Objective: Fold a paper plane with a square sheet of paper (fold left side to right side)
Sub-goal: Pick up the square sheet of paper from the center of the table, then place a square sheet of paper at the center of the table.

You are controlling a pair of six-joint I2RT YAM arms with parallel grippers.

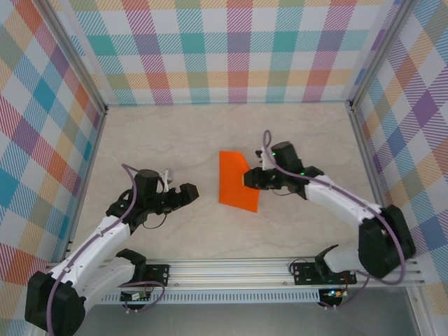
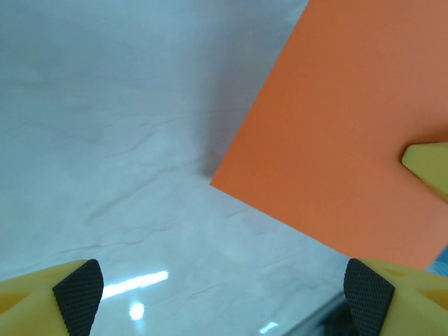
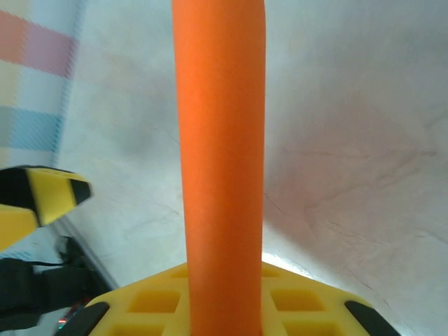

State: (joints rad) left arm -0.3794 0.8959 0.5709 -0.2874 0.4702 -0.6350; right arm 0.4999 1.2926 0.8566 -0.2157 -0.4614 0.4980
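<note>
The square sheet of paper (image 1: 234,180) is bright orange and sits mid-table. Its right edge is raised, with my right gripper (image 1: 246,179) shut on it. In the right wrist view the sheet (image 3: 220,175) shows nearly edge-on as a curved orange band running down into my right gripper (image 3: 222,315). My left gripper (image 1: 190,194) stands open just left of the sheet, apart from it. The left wrist view shows the sheet (image 2: 343,133) ahead of the wide-open left gripper (image 2: 222,301), with bare table between its fingertips (image 2: 77,297). The paper plane is not in view.
The pale marbled table (image 1: 175,140) is walled by plaid panels (image 1: 231,49) at the back and both sides. An aluminium rail (image 1: 231,269) with the arm bases runs along the near edge. A yellow right finger (image 2: 427,164) rests on the sheet's far side.
</note>
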